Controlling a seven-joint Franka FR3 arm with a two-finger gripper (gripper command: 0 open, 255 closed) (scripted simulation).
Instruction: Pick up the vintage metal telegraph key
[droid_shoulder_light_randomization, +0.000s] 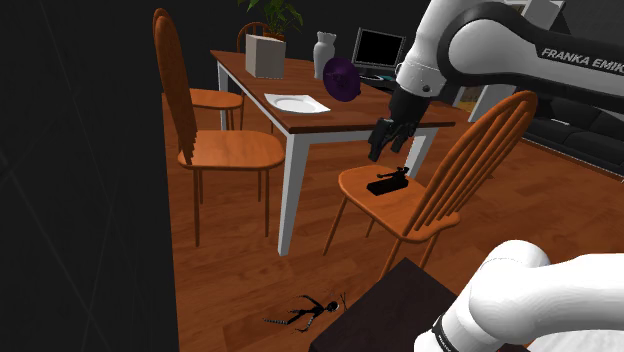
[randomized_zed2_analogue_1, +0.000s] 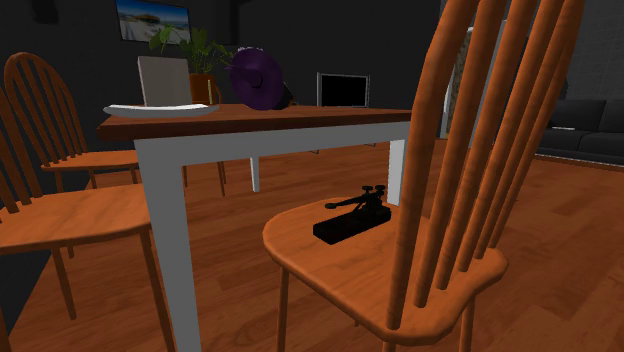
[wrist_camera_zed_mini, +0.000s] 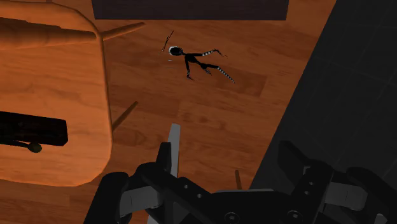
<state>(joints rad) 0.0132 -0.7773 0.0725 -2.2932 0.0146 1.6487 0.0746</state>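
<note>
The telegraph key (droid_shoulder_light_randomization: 388, 184) is a small, all-black piece with a lever and knob, lying on the seat of a wooden spindle-back chair (droid_shoulder_light_randomization: 372, 199). The second exterior view shows the telegraph key (randomized_zed2_analogue_1: 352, 218) near the middle of the chair seat (randomized_zed2_analogue_1: 340, 265). My gripper (droid_shoulder_light_randomization: 387, 150) hangs open well off to the side of the key, touching nothing. In the wrist view the gripper (wrist_camera_zed_mini: 226, 156) has its fingers apart over the floor, and the telegraph key (wrist_camera_zed_mini: 32, 130) lies off to one side on the chair seat (wrist_camera_zed_mini: 54, 76).
A white-legged wooden table (droid_shoulder_light_randomization: 300, 125) beside the chair carries a white plate (droid_shoulder_light_randomization: 296, 102), a purple object (droid_shoulder_light_randomization: 342, 78), a vase (droid_shoulder_light_randomization: 324, 52) and a white box (droid_shoulder_light_randomization: 265, 55). Two more chairs (droid_shoulder_light_randomization: 225, 150) stand on the shoulder view's left. A black stick figure (droid_shoulder_light_randomization: 305, 313) lies on the floor.
</note>
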